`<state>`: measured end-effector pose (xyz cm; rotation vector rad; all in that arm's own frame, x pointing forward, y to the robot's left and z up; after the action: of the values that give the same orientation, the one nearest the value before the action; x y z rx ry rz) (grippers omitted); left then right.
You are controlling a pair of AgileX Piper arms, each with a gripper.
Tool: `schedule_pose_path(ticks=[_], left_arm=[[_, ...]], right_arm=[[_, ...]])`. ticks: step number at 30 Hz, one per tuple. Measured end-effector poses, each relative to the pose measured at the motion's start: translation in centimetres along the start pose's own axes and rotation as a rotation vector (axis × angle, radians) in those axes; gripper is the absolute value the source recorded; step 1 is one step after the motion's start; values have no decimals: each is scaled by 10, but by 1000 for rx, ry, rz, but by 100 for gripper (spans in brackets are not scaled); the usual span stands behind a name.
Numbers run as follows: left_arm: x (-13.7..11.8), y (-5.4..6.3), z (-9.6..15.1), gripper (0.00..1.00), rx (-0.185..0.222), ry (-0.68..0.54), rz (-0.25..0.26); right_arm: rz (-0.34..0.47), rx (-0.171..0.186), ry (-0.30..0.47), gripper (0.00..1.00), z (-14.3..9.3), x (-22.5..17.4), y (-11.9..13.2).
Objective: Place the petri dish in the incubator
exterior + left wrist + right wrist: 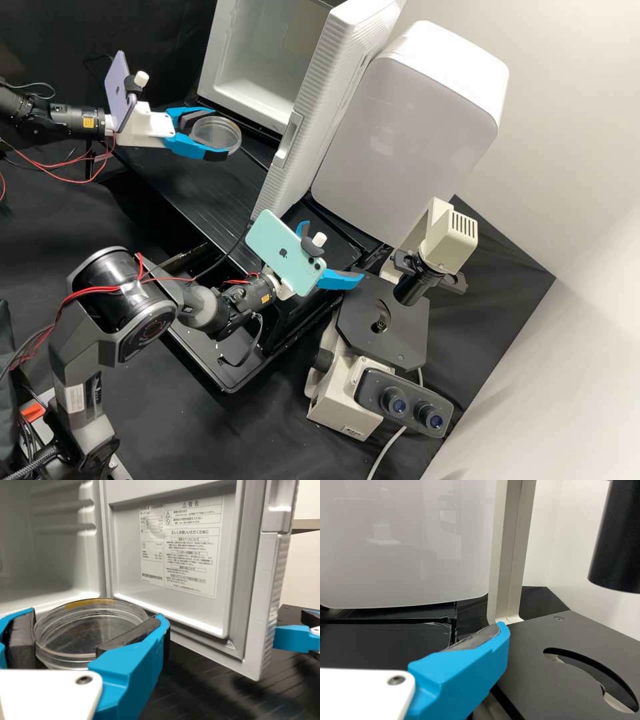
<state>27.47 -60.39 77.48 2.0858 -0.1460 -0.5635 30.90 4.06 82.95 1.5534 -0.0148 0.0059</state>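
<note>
A clear round petri dish (215,132) (82,627) is clamped between the blue fingers of my left gripper (219,135) (92,621), which is shut on it. It hangs level above the black bench, just in front of the white incubator (247,53) (50,545). The incubator door (320,100) (180,555) stands swung open beside it. My right gripper (343,279) sits low beside the black microscope stage (383,320) (570,655). It is open, with the grey pad of one finger (470,662) bare and nothing held.
A white box-shaped housing (413,127) (405,540) stands right of the door. The microscope (373,393), with its black condenser (617,535), occupies the front right. A black tray (200,193) lies under both arms. Red cables (60,160) trail at the left. The right arm's finger (295,637) shows past the door edge.
</note>
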Motion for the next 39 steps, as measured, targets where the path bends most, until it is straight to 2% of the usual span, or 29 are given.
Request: schedule_pose_path(ticks=[8, 13, 22, 24, 31, 39], left_arm=[[35, 12, -10, 0, 52, 100, 33], [69, 19, -19, 0, 40, 189, 37], [122, 35, -30, 0, 51, 343, 53], [131, 37, -33, 0, 72, 375, 49], [161, 42, -41, 0, 68, 472, 18], [185, 43, -45, 0, 98, 532, -13]], right_arm=[[0, 0, 0, 100, 0, 0, 0], [0, 0, 0, 100, 0, 0, 0], [0, 0, 0, 100, 0, 0, 0], [0, 0, 0, 100, 0, 0, 0], [0, 0, 0, 100, 0, 0, 0], [0, 0, 0, 100, 0, 0, 0]])
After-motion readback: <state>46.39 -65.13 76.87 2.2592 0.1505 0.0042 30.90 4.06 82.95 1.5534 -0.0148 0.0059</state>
